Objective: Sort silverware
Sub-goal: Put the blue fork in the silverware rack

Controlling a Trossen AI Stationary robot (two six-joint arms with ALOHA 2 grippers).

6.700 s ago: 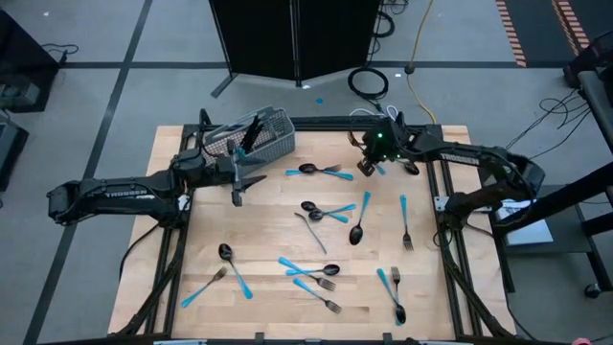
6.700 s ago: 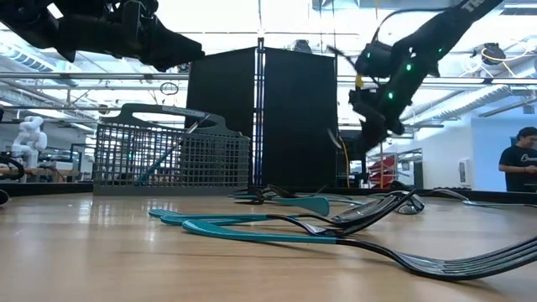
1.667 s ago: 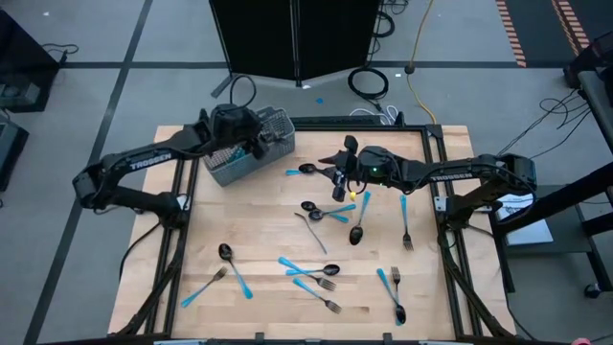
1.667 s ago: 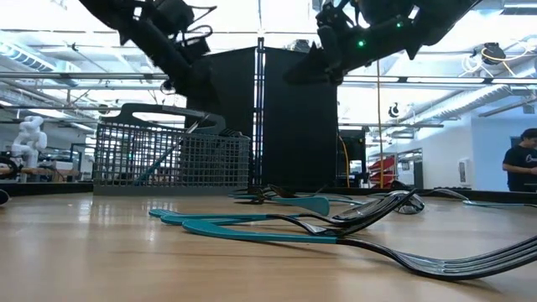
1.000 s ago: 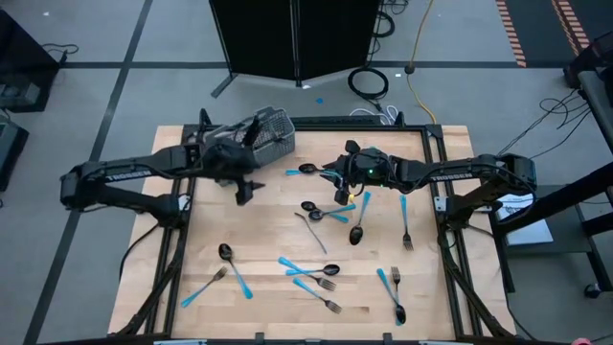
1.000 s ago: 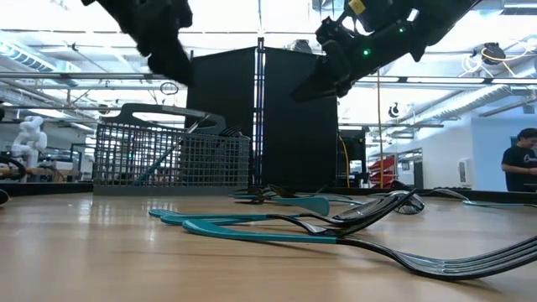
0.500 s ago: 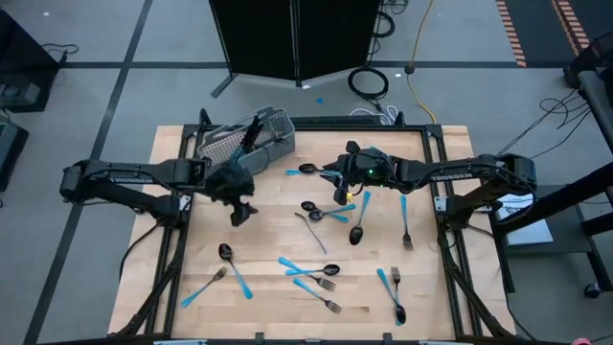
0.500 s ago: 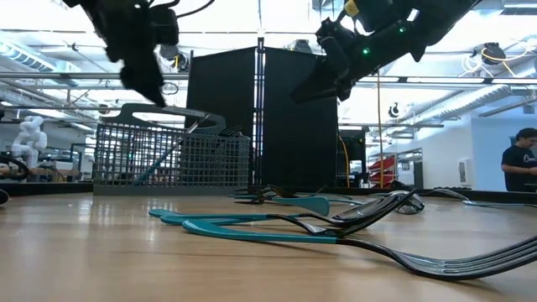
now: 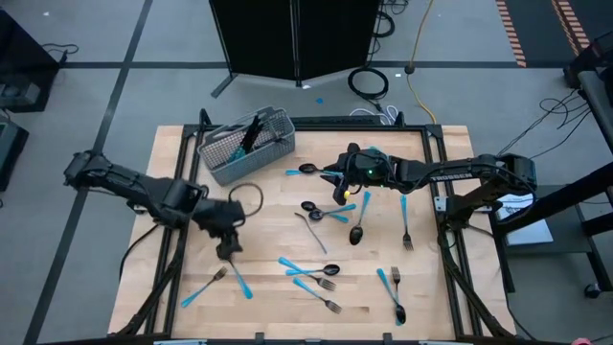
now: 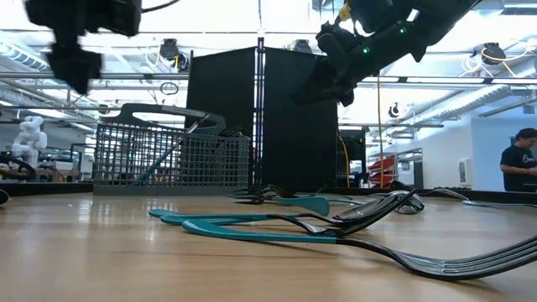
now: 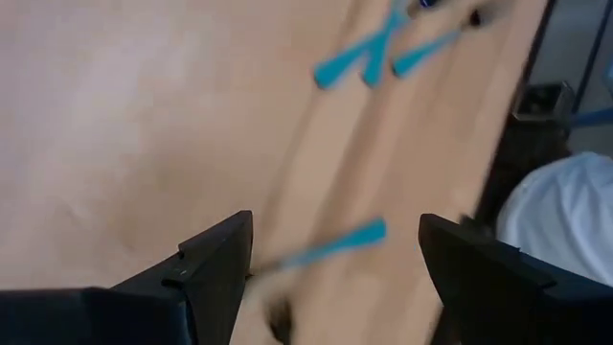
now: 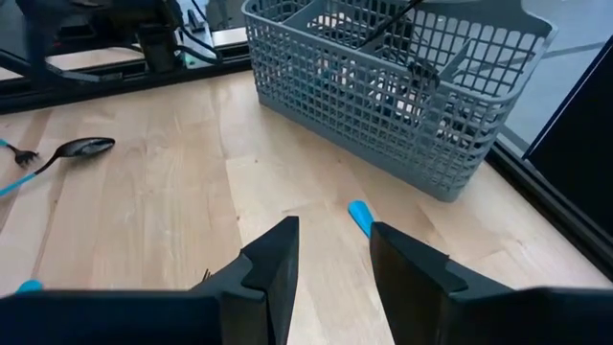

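The left claw (image 9: 227, 251) hangs over the left part of the wooden desk (image 9: 268, 201), just above a spoon (image 9: 233, 267) with a blue handle. Its two fingers (image 11: 206, 268) stand wide apart and hold nothing.

The right claw (image 9: 339, 192) hangs over the back middle of the desk, close to a spoon (image 9: 319, 170) and near a small heap of spoons and forks (image 9: 324, 213). Its fingers (image 12: 273, 264) have a small gap between them, and nothing sits in that gap. A blue handle tip (image 12: 359, 217) lies on the desk just past them.

The grey basket (image 9: 245, 144) stands at the back left of the desk. A few dark pieces stick up out of it.

Most of the silverware lies spread over the desk. More forks and spoons (image 9: 311, 275) lie near the front middle. A fork (image 9: 405, 222) lies on the right side, and another fork and spoon (image 9: 393, 293) lie at the front right. One fork (image 9: 204, 286) lies at the front left.

In the low view, a person (image 10: 520, 159) stands far off in the room.
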